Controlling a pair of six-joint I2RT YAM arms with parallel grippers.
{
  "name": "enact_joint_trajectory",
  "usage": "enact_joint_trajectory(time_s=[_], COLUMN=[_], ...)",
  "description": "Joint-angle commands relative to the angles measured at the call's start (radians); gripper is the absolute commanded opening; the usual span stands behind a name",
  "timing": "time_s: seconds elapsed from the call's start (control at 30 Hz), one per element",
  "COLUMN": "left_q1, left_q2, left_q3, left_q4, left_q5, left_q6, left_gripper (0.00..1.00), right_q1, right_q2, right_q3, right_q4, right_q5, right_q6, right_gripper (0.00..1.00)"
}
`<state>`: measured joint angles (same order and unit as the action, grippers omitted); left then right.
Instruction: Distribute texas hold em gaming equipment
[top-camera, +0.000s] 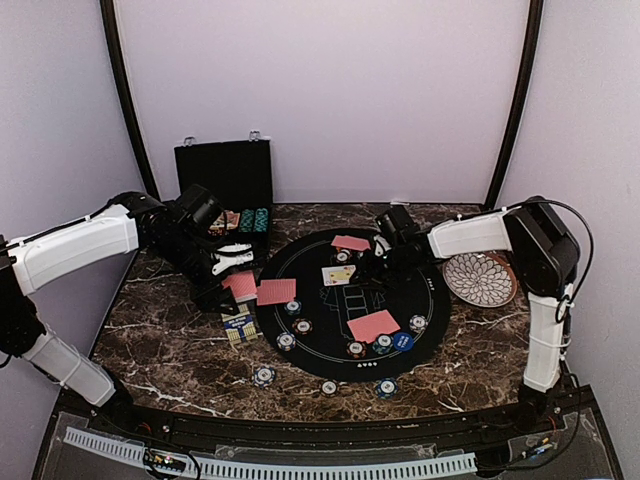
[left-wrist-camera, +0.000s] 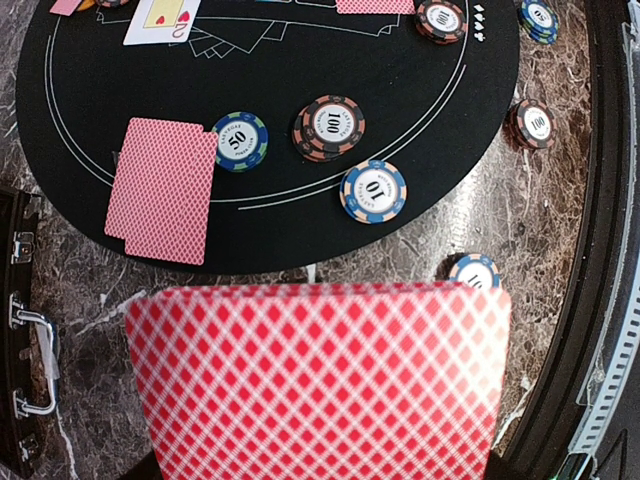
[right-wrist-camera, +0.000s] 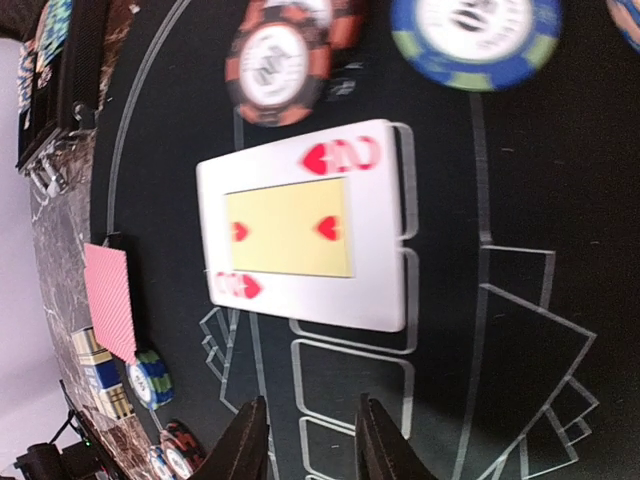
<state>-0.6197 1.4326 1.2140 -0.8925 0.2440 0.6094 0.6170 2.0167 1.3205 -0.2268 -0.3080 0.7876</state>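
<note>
My left gripper (top-camera: 228, 278) hovers at the left rim of the black round mat (top-camera: 300, 345), shut on a stack of red-backed playing cards (left-wrist-camera: 318, 380) that fills the bottom of the left wrist view and hides the fingers. Face-down red cards lie on the mat at its left (top-camera: 276, 291), front (top-camera: 372, 325) and back (top-camera: 351, 242). A face-up two of hearts (right-wrist-camera: 305, 225) lies at the mat's centre. My right gripper (right-wrist-camera: 312, 450) hangs just beside that card, open, nothing between its fingers. Striped poker chips (left-wrist-camera: 330, 126) lie around the mat's edge, and a blue marker disc (top-camera: 403, 341) sits front right.
A black hinged case (top-camera: 224, 175) stands open at the back left, chips racked inside. A white patterned plate (top-camera: 479, 278) sits right of the mat, under the right arm. A card box (top-camera: 238, 325) lies on the marble below the left gripper. Loose chips (top-camera: 264, 376) lie near the front edge.
</note>
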Motion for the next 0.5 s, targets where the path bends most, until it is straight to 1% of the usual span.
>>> enact_joint_trajectory(time_s=[0.0, 0.2, 0.47], left_q1=[0.002, 0.002, 0.002], left_q2=[-0.035, -0.026, -0.033], left_q3=[0.005, 0.014, 0.012], left_q4=[-0.02, -0.022, -0.025], left_q5=[0.005, 0.009, 0.0], left_q6=[0.013, 0.012, 0.014], left_gripper=[0.0, 0.0, 0.0], right_q1=[-0.032, -0.036, -0.035], right_q2=[0.009, 0.085, 0.179], right_q3=[-0.038, -0.014, 0.068], right_q4=[0.043, 0.047, 0.061], right_q5=[-0.047, -0.063, -0.099], right_q6=[-0.004, -0.007, 0.008], right_gripper=[0.32, 0.31, 0.3])
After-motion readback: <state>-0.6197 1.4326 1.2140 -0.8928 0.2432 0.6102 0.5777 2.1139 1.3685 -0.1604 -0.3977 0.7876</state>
